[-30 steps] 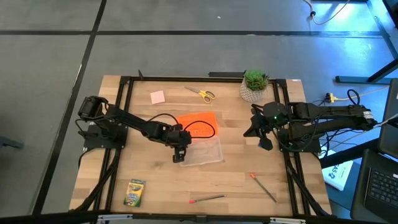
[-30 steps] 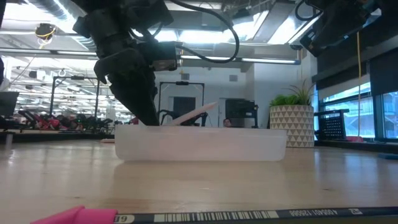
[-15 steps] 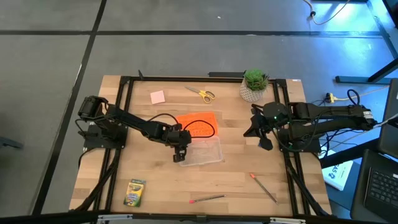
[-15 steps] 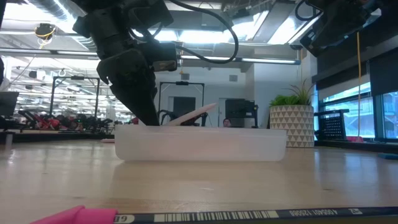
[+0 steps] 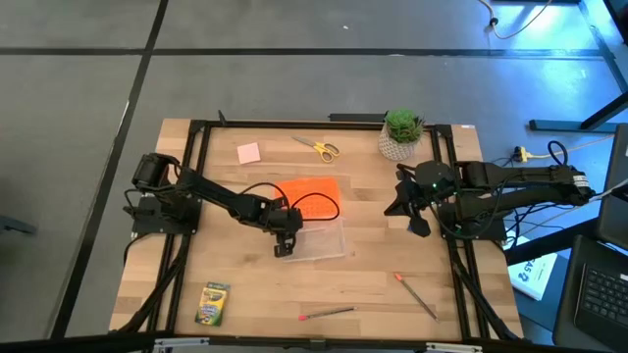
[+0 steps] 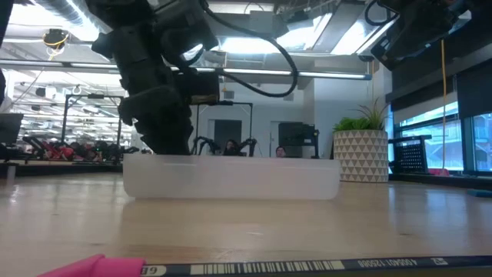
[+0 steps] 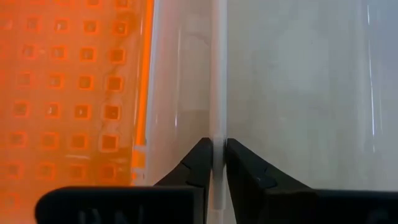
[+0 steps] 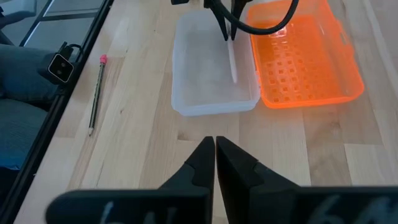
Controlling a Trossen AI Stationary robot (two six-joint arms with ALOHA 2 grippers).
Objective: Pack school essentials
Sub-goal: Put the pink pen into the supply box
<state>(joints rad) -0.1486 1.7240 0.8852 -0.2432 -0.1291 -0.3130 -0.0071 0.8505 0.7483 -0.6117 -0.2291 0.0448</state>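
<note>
Down at the counter's left front corner lies the green-and-yellow crayon box (image 5: 213,303), well apart from everything else. Toward the far edge sits the pink square pad (image 5: 248,153), and right of it the yellow-handled scissors (image 5: 317,148). In the middle, the left pincer (image 5: 284,246) reaches down onto the clear plastic case (image 5: 320,237), its two dark fingers (image 7: 198,163) pinched closed on a thin white stick inside it. The flat perforated orange lid (image 5: 310,198) lies open, flat on the wooden counter (image 5: 373,284) just beside the case on its far side. At the front edge rests a thin red-tipped pencil (image 5: 327,314), and right of it, angled, a second red-tipped pencil (image 5: 416,294). At the far edge stands the small green plant in a white patterned pot (image 5: 401,134). The right pincer (image 5: 415,206) hovers off the counter near the right edge, just in front of the plant, its fingers (image 8: 203,160) brought together with nothing between them.
</note>
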